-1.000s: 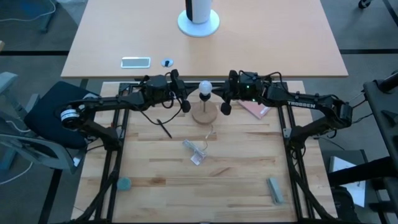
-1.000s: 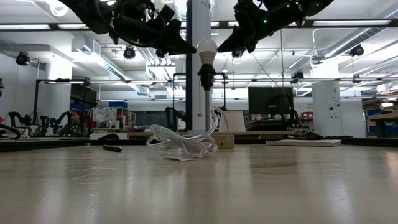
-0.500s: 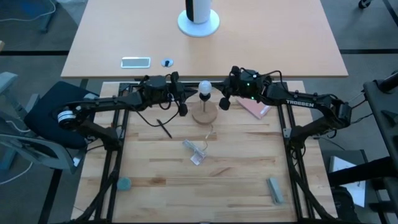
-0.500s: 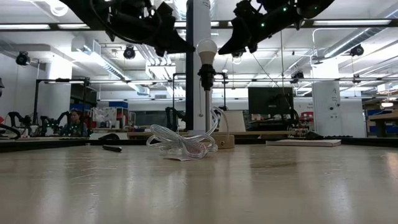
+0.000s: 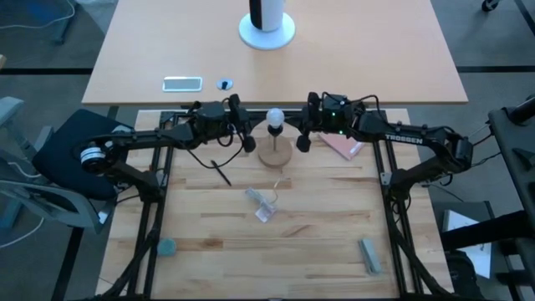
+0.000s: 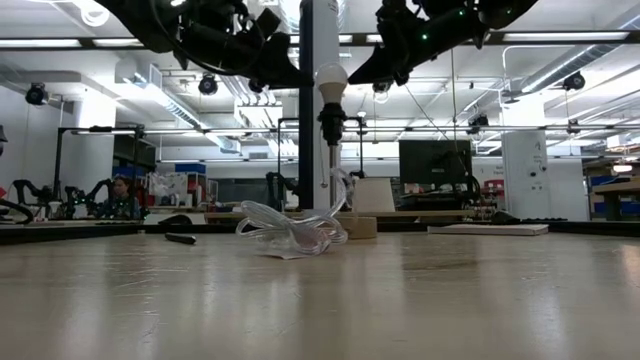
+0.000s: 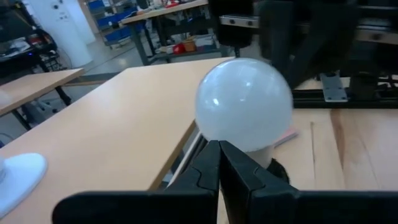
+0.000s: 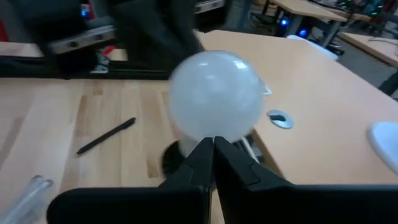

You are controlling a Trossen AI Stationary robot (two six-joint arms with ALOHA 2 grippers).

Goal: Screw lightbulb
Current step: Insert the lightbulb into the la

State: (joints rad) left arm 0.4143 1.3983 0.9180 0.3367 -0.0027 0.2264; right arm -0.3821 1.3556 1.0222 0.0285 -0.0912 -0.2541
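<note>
A clear packet point(image 5: 261, 203) lies nearest on my bench point(image 5: 318, 242), a black pen point(image 5: 221, 172) beside it. Beyond, the lightbulb point(image 5: 274, 117) stands seated in its socket point(image 6: 331, 124), apparently not yet screwed home. My left claw point(image 5: 248, 138) and right claw point(image 5: 303, 138), both pressed together, touch it from both sides; the turning seems still under way.

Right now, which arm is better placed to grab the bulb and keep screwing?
Near even. Both flank the lightbulb seated on its stand, fingers shut. Slight edge: left gripper, whose fingertips sit against the globe.
</note>
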